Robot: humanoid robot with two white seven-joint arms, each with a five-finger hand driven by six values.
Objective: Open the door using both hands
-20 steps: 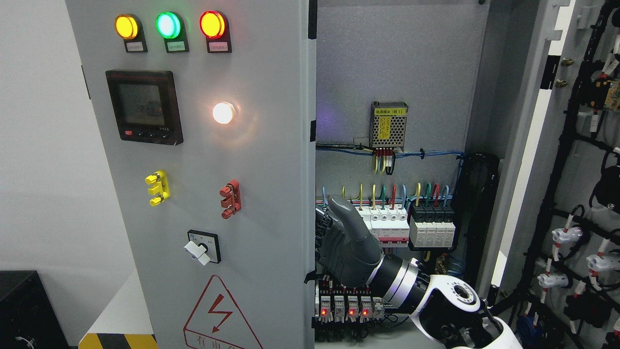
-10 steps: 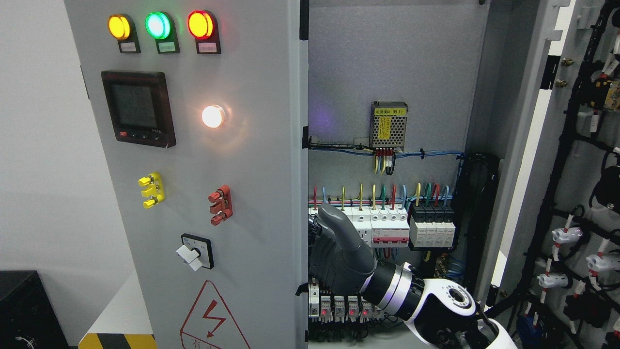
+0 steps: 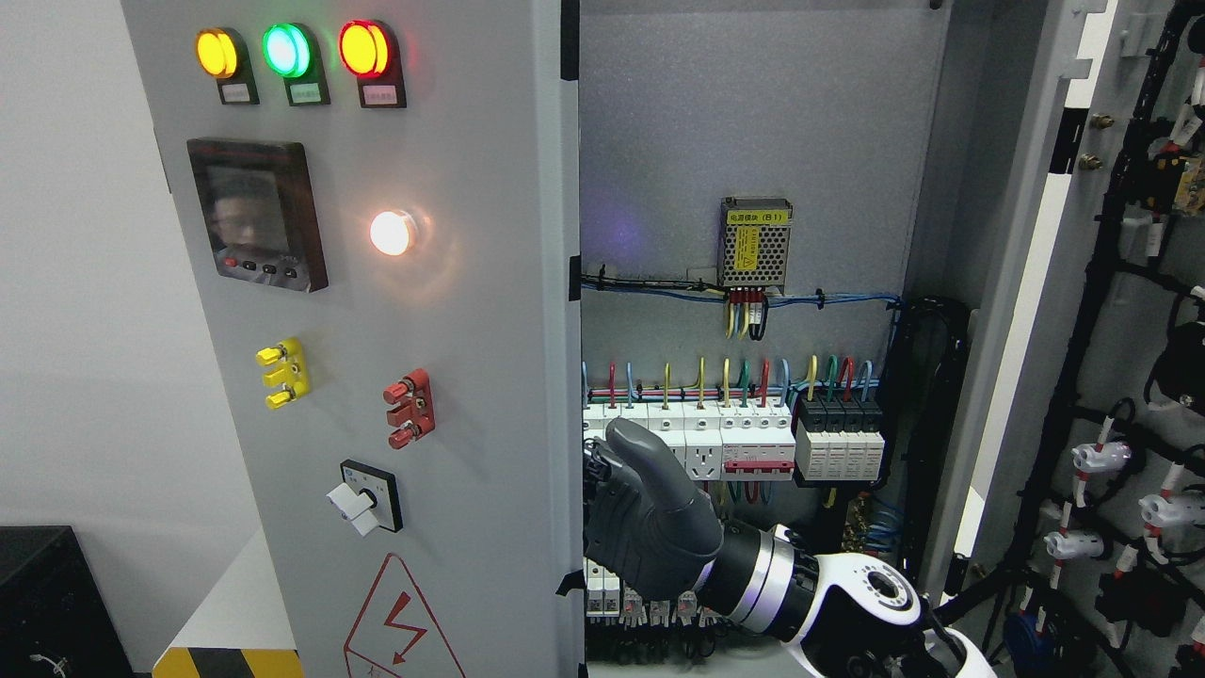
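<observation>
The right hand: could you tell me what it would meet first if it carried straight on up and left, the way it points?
Probably the left door's inner edge, which the right hand already sits against; depth is unclear.

A yellow label (image 3: 748,247) on the meshed power supply (image 3: 755,243) is showing "(B1)"; its other characters are staying illegible. A red lightning warning triangle (image 3: 403,617) is sitting at the left door's (image 3: 471,377) bottom edge.

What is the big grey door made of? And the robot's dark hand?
The left door looks like painted sheet metal: flat, matte grey, with a thin folded edge. The right hand looks like dark grey moulded plastic with a soft sheen, though it could be coated metal.
</observation>
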